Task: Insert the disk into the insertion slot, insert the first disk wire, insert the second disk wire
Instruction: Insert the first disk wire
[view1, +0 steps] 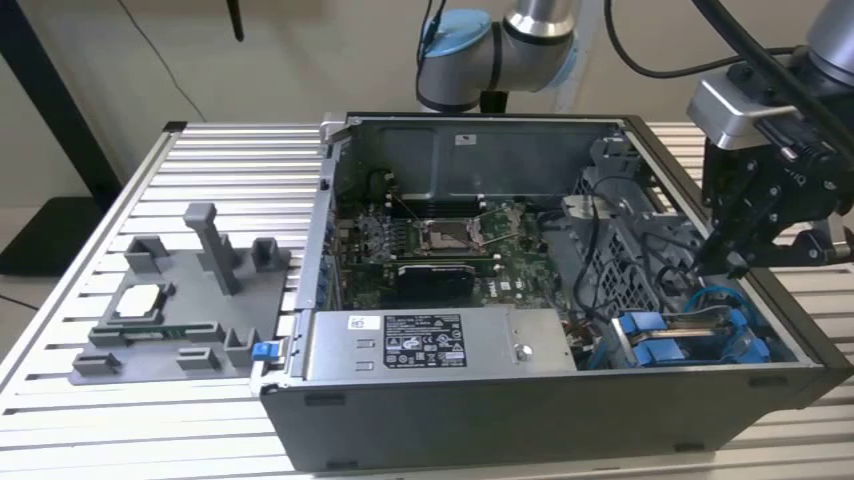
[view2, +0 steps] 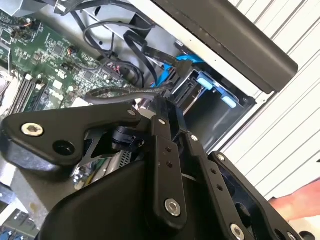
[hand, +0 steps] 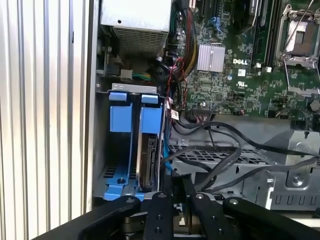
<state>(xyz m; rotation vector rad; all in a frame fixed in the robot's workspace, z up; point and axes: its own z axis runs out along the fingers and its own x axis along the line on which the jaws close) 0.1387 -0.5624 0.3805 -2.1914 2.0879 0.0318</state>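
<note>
The disk (hand: 149, 162) stands on edge in its blue carrier (hand: 150, 120) inside the insertion slot (hand: 102, 150), the grey bay with blue rails (view1: 681, 345) at the case's corner on the exterior view's right. Its dark connector edge faces outward. My gripper (view1: 731, 268) hangs just above and beside that bay. In both wrist views its fingers (view2: 160, 130) stand close together, and a black disk wire (view2: 120, 93) runs up to their tips. My gripper (hand: 179, 182) sits right next to the disk's connector end, where several black wires (hand: 215, 160) loop in.
The open computer case (view1: 534, 420) lies on a slatted metal table (view1: 200, 150). Inside are the green motherboard (view1: 441, 240) and the grey power supply (view1: 427, 340). A grey fixture (view1: 187, 300) stands on the exterior view's left. The case wall (view2: 235, 45) runs close to the gripper.
</note>
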